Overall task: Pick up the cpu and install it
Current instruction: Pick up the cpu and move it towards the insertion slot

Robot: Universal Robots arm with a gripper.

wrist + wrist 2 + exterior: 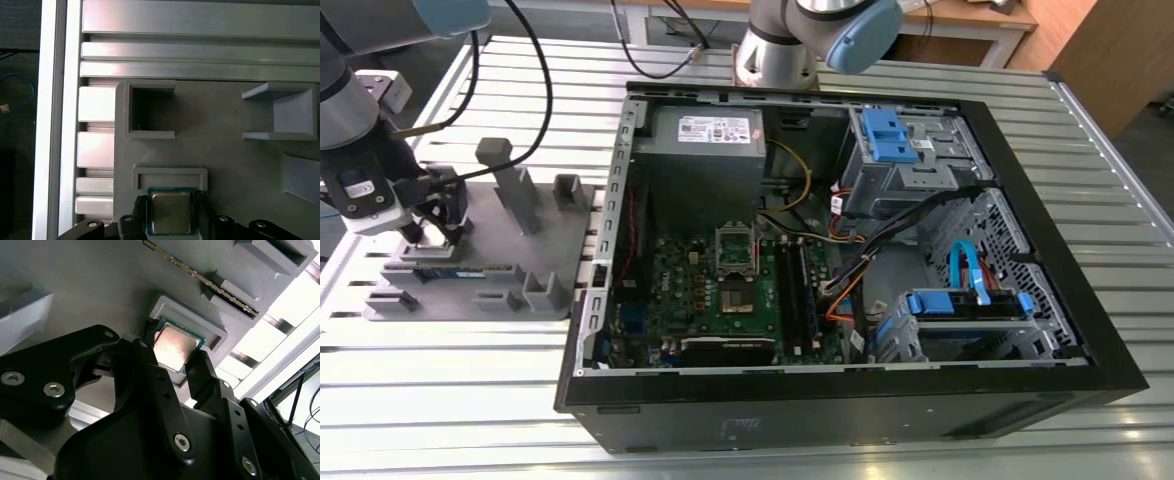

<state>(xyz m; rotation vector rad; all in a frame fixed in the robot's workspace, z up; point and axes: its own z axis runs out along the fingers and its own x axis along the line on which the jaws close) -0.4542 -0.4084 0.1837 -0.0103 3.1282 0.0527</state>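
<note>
Now, claw (174, 351) tight on opposite edges of cpu (171, 212), beside rim of grey pocket (170, 173).

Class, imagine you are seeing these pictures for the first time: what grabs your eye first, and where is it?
The big open computer case dominates the exterior view's centre and right, circuit board exposed. At that view's left, the gripper is down on a grey holder, its fingers hugging the shiny cpu.
</note>
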